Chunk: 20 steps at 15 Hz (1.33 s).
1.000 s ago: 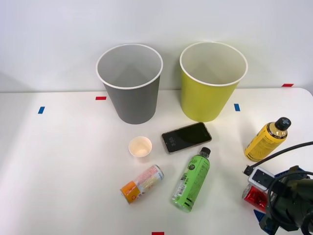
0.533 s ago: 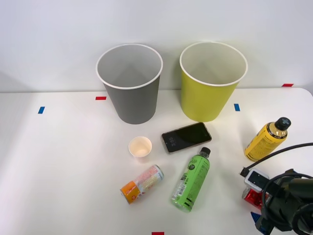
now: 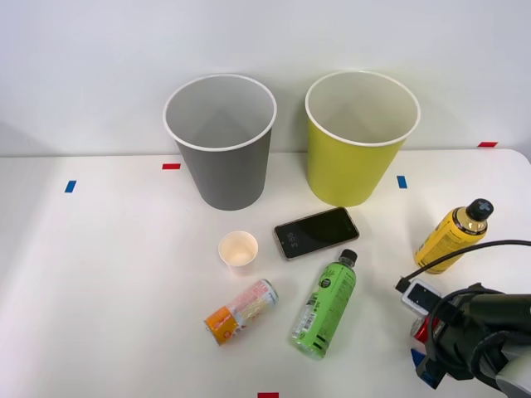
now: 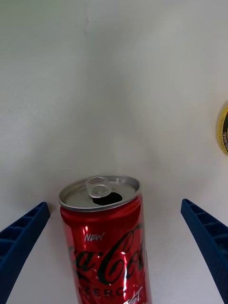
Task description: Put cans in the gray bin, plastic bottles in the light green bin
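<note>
Red can [image 4: 107,237] between the wide-spread fingers [image 4: 21,242] of the right claw [image 4: 114,251].

On my worktop [image 3: 99,274] I count two bins — the gray bin [image 3: 222,157] and the light green bin [image 3: 355,153]. Two cans: the red can [image 4: 107,237] and the printed can [image 3: 241,311]. Two bottles — the green bottle [image 3: 325,304] and the yellow-orange bottle [image 3: 452,236]. One paper cup [image 3: 238,249], one phone [image 3: 316,232].

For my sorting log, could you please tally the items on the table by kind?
Cans: 2, red can and orange-pink can
Plastic bottles: 2, green bottle and yellow bottle
Bins: 2, gray bin and light green bin
Paper cup: 1
Phone: 1
Total: 8
</note>
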{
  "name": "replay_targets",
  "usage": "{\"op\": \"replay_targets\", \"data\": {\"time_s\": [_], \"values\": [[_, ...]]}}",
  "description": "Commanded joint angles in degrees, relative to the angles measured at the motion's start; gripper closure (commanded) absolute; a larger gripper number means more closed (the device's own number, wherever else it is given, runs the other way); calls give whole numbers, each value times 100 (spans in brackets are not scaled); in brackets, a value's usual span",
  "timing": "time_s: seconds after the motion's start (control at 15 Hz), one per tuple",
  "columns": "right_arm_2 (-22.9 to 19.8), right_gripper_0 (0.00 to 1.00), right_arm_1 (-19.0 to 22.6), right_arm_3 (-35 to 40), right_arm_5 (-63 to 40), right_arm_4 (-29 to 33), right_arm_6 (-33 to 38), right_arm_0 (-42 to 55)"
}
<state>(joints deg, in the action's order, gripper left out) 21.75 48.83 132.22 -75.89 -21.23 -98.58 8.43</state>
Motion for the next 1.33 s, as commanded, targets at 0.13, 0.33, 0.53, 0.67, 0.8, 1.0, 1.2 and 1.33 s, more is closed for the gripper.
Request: {"op": "replay_targets", "data": {"time_s": [0.13, 0.33, 0.53, 0.67, 0.8, 1.0, 1.2, 1.33], "values": [[75, 0, -14, -161, 21, 92, -73, -113], [154, 11, -5, -319, 232, 136, -82, -139], [163, 82, 30, -310, 232, 189, -73, -148], [163, 91, 92, -258, 232, 189, -73, -148], [172, 91, 100, -231, 241, 189, -47, -148], [172, 92, 100, -117, 241, 180, -12, -131], [137, 92, 100, 182, 390, 171, 85, -87], [-74, 93, 100, 516, 566, -22, 181, 1]]}}
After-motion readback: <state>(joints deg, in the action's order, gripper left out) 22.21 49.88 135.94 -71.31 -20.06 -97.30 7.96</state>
